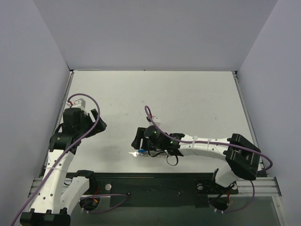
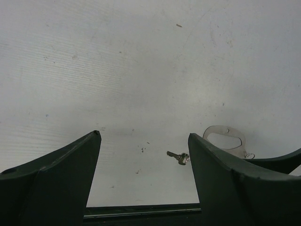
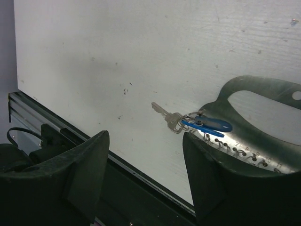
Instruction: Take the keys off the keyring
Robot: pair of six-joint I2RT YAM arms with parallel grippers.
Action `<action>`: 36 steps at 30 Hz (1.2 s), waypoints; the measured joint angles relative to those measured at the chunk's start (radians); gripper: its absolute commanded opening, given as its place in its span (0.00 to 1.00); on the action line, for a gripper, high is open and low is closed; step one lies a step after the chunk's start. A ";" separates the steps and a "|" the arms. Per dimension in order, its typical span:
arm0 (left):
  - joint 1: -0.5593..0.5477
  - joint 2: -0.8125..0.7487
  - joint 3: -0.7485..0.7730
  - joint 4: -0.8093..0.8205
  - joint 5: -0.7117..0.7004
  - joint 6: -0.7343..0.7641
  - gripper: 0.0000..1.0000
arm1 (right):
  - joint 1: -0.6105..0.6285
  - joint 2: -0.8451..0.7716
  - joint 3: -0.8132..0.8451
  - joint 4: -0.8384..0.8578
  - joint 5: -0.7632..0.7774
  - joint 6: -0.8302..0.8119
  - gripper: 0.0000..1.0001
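- Right wrist view is showing the keyring [image 3: 263,85] lying flat on the tabletop [image 3: 117,56], close to its near edge, probably so that both arms are getting access.
- Keyring is reading as a flat, dull grey-white oval loop, with a silver link chain [image 3: 235,149] running along its lower side.
- Blue key [image 3: 210,125] tag is lying against the loop, its surface glossy plastic. Plain silver key [image 3: 162,113] is fanning out to the left, thin bare metal. Both are hanging off small wire rings at the loop's end, so neither is looking freed yet.
- Right end effector [image 3: 145,139] is hovering just beside the cluster, jaws partly open and gripping nothing. One finger is overlapping the loop; whether it is touching, I cannot tell. It is likely lining up to pin the loop or pinch a key.
- Left end effector [image 2: 144,136] is waiting well apart on the left, jaws wide and empty, facing the keys and likely standing by to assist.
- Tabletop is looking matte white, lightly scuffed and speckled.
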 measured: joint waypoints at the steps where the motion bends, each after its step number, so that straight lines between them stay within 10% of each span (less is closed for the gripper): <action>1: 0.000 0.000 0.000 0.000 0.000 0.000 0.85 | 0.006 0.009 0.008 0.006 0.006 0.005 0.57; 36: 0.001 -0.010 -0.003 0.007 0.001 0.000 0.83 | 0.072 0.205 -0.015 0.121 0.101 0.123 0.47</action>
